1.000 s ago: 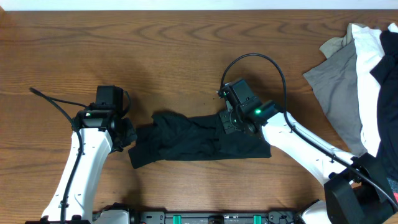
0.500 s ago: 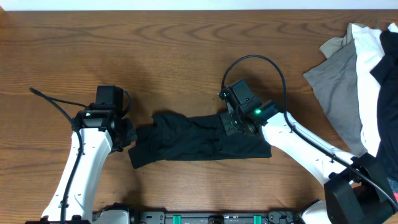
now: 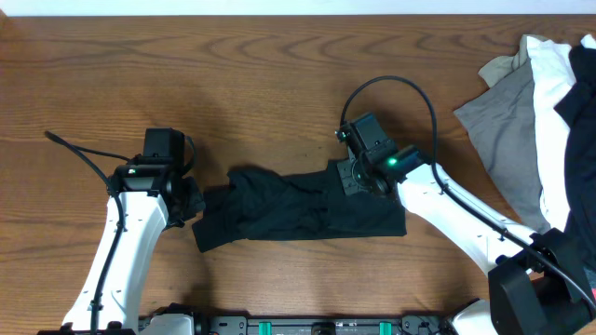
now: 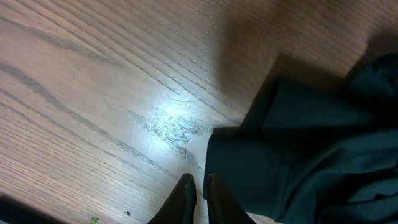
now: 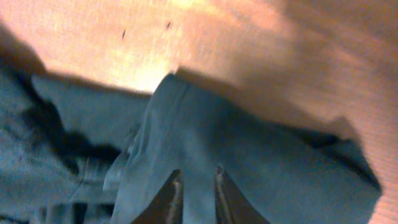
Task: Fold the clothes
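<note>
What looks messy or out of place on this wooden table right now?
The black fabric garment lies bunched and wrinkled in a strip at centre, not spread flat. At the right edge, a crumpled heap of grey, white and black clothes runs out of frame. Nothing looks spilled or damaged.

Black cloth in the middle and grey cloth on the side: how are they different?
The black garment is bunched into a long strip; the paler grey garment lies spread flatter. The black garment lies mid-table, away from other clothes; the grey garment sits at the right edge in a pile with a white garment. Both are wrinkled fabric on the table.
</note>
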You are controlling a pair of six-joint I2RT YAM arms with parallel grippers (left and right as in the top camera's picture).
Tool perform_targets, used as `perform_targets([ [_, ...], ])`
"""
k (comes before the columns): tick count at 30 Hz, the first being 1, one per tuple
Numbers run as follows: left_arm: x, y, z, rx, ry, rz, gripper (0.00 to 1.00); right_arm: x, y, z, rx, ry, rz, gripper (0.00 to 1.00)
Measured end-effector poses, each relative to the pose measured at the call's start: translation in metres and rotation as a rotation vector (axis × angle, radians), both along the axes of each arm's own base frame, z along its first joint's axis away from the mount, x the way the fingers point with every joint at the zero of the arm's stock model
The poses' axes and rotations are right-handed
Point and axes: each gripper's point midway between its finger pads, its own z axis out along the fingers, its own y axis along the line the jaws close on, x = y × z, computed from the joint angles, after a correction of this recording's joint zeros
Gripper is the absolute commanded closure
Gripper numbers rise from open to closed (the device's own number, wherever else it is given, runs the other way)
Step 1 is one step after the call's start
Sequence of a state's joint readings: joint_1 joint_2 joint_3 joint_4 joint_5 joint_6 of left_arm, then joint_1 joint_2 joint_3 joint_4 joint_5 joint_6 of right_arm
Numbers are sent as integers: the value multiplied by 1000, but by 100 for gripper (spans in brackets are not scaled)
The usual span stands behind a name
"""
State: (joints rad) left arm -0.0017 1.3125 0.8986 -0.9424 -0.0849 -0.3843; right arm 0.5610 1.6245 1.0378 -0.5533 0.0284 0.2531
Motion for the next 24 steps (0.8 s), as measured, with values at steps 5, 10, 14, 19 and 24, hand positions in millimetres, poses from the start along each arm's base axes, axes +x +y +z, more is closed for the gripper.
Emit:
perform_targets([
  [5,0,0,0,0,0,0,89,6,-2,2,-6,-23,-13,86],
  [10,0,0,0,0,0,0,89,5,0,-15,-20,22,-8,85],
  [14,0,0,0,0,2,-6,63,-4,-2,-45,-52,113,1,83],
  [19,0,-1,0,-2,2,-10,51,-9,-2,-61,-69,163,5,79],
  [24,1,-6,-1,-31,0,-33,46,-9,-1,-58,-62,161,7,72],
])
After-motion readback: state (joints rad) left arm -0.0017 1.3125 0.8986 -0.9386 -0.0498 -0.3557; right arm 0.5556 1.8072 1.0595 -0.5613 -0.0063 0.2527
